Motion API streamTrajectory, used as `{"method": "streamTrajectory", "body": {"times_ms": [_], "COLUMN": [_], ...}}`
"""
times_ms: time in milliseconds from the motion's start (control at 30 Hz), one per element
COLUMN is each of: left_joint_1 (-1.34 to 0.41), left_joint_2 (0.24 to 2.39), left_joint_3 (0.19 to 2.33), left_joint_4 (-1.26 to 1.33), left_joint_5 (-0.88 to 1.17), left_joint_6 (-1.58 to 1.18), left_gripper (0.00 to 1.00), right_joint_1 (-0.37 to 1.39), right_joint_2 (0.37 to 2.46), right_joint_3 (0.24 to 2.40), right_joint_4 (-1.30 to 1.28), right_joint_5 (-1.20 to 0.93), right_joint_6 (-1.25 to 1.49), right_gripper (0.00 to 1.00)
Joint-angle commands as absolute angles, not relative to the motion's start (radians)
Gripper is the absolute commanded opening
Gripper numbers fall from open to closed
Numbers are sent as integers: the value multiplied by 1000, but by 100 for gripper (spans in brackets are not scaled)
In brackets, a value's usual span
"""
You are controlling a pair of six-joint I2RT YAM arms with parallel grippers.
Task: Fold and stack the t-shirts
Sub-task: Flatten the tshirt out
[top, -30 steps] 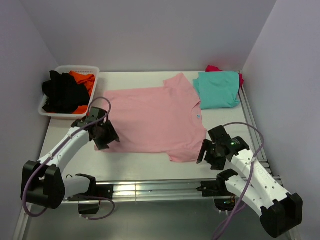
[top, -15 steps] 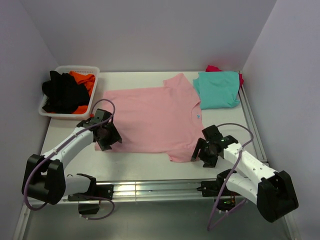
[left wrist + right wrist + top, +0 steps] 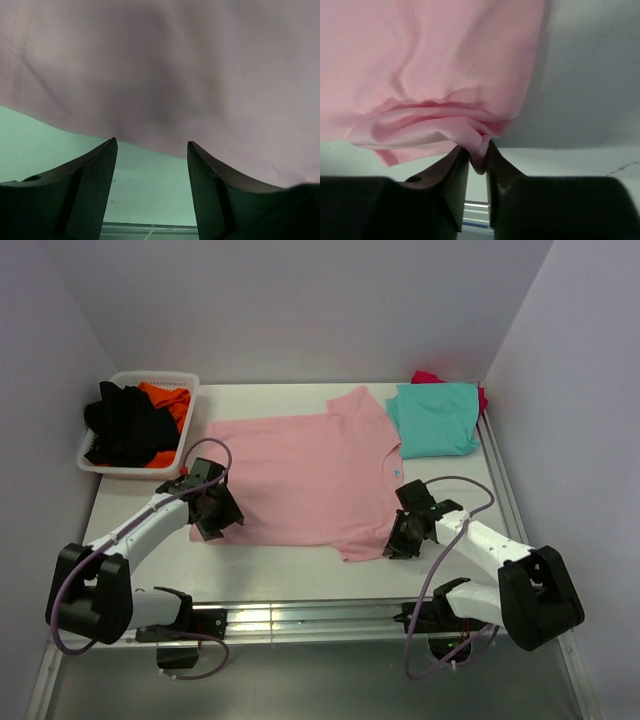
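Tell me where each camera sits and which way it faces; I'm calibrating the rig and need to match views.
Top external: above and behind the bases, looking down on the table; the left arm, right arm and light pink t-shirt show.
Left wrist: on the left arm, looking past the open left gripper at the shirt's edge.
Right wrist: on the right arm, facing the right gripper, shut on a fold of the shirt.
Shared: all three see the pink shirt.

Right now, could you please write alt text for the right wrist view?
The right gripper pinches a puckered edge fold of the light pink t-shirt between its jaws. The shirt fills the view above, with table surface at right.
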State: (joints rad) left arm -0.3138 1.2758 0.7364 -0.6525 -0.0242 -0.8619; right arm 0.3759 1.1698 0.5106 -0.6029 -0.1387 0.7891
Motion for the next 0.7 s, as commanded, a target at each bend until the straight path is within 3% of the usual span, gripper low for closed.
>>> {"method": "streamTrajectory", "body": {"times_ms": [0, 133, 300, 333, 433, 667], "left_joint_1": [-314, -314, -314, -314, -314, -267], "left_joint_2": [1301, 1342, 1348, 1336, 1286, 1216], "left_joint_3": [756, 784, 888, 902, 934, 841], "left_joint_4": [-643, -719, -932, -960, -1044, -1010], "left_joint_5": [-44, -80, -138, -135, -111, -92], "left_joint_6": [-868, -888, -942, -948, -959, -1011], "left_gripper": [64, 65, 69, 84, 99, 93], "right_joint_1": [382, 382, 382, 382, 383, 382], "right_joint_2": [1201, 1197, 1155, 1147, 1105, 1089], "right_joint_3": [532, 549, 601, 615, 692, 853], "right_joint_4": [-560, -587, -672, -716, -816, -949], "right_joint_5": [-112, -110, -104, -106, -118, -107], "right_joint_6": [785, 784, 759, 753, 733, 678], "right_gripper": [24, 7, 0, 0, 0, 0]}}
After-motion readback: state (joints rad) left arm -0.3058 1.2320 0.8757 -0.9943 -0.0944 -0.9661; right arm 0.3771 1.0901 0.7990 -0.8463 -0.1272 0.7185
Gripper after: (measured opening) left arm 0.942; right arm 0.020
